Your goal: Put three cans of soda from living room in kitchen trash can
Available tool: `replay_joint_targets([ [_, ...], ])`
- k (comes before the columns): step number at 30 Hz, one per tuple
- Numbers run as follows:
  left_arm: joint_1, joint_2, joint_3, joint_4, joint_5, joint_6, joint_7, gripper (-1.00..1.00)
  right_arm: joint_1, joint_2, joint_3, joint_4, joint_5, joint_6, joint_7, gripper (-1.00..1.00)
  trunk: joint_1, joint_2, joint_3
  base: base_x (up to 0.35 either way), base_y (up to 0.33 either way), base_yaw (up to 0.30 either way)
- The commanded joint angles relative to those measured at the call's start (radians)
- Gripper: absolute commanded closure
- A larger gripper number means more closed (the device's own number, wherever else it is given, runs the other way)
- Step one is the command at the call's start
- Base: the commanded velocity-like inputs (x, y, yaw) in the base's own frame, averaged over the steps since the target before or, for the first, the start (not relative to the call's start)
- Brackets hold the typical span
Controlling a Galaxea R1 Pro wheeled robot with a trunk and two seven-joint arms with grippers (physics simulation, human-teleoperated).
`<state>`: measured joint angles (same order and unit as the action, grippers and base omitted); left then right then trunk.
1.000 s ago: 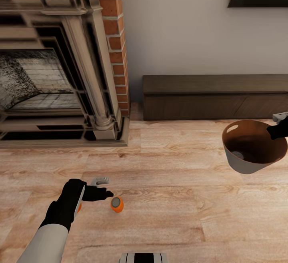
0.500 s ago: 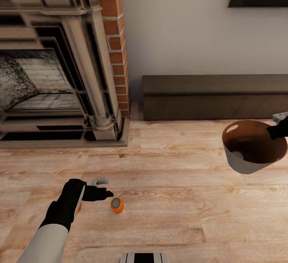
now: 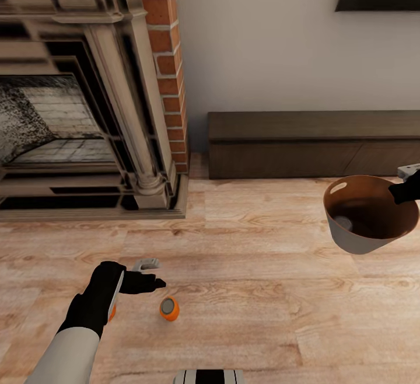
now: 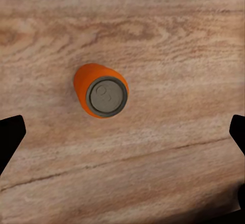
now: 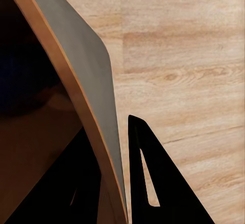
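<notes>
Standing beside the spread left gripper [image 3: 153,274] (right [image 3: 403,188] clamps bin [image 3: 361,238]) — orange can [image 3: 169,308].

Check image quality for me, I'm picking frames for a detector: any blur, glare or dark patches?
Head view: sharp, evenly lit, no glare; the fireplace looks stretched toward the edge. Left wrist view: the orange can is crisp, with barely any shadow on the floor. Right wrist view: the bin interior is very dark and soft, while its outer wall is clear.
</notes>
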<state>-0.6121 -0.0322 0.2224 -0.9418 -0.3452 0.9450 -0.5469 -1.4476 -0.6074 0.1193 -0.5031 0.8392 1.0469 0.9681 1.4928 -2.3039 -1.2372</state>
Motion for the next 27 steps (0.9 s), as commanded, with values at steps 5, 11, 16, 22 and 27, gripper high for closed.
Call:
replay_joint_targets([
  [5, 0.000, 0.001, 0.000, 0.000, 0.001, -0.001, -0.003, -1.00, 0.000, 0.001, -0.001, 0.000, 0.000, 0.000, 0.001, 1.00, 0.000, 0.000, 0.000, 0.030, 0.000, 0.000],
  [11, 0.000, 0.002, -0.001, 0.000, 0.001, -0.005, -0.004, -1.00, 0.000, -0.001, -0.001, 0.000, 0.000, 0.000, 0.001, 1.00, 0.000, 0.000, 0.000, 0.122, 0.000, 0.000],
  [16, 0.000, 0.002, 0.000, 0.000, 0.002, -0.011, -0.003, -1.00, 0.000, 0.000, 0.000, 0.000, 0.001, 0.000, 0.001, 1.00, 0.000, 0.000, 0.000, 0.130, 0.000, 0.000],
  [22, 0.000, 0.000, 0.000, 0.000, 0.001, -0.012, 0.003, -1.00, 0.001, 0.001, 0.000, 0.000, 0.001, 0.000, 0.001, 1.00, 0.000, 0.000, 0.000, 0.030, 0.000, 0.000],
  [27, 0.000, 0.000, 0.000, 0.000, 0.002, -0.012, 0.006, -1.00, 0.001, 0.001, 0.000, 0.000, 0.000, 0.000, 0.001, 1.00, 0.019, -0.035, -0.016, 0.005, 0.000, 0.000],
])
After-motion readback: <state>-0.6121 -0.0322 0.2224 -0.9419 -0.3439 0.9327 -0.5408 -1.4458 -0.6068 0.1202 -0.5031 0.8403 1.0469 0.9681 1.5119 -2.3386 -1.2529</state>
